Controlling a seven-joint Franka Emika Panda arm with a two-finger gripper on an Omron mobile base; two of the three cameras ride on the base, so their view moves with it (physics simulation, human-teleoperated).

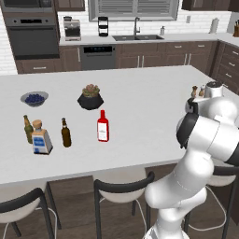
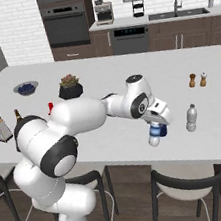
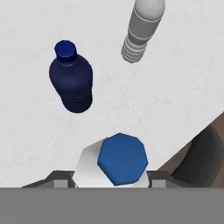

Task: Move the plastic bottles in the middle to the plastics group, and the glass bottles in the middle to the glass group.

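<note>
My gripper (image 3: 109,180) is shut on the small clear plastic bottle (image 3: 120,159), seen from above by its blue cap. In the right base view the gripper (image 2: 158,126) holds that bottle (image 2: 155,136) upright near the counter's front edge. The plastics group is close by: a dark blue bottle (image 3: 70,83) and a greyish clear bottle (image 3: 142,30) (image 2: 191,118). Far to the left stand the glass bottles, a brown beer bottle (image 1: 66,133) and a red bottle (image 1: 103,127). Left of them is the glass group: an olive-green bottle (image 1: 28,129) and a square clear bottle (image 1: 41,138).
A bowl of blueberries (image 1: 34,98) and a potted plant (image 1: 90,97) sit behind the glass bottles. Salt and pepper shakers (image 2: 198,80) stand behind the greyish bottle. The white counter (image 2: 112,137) drops off just beside the held bottle, with stools (image 2: 188,186) below.
</note>
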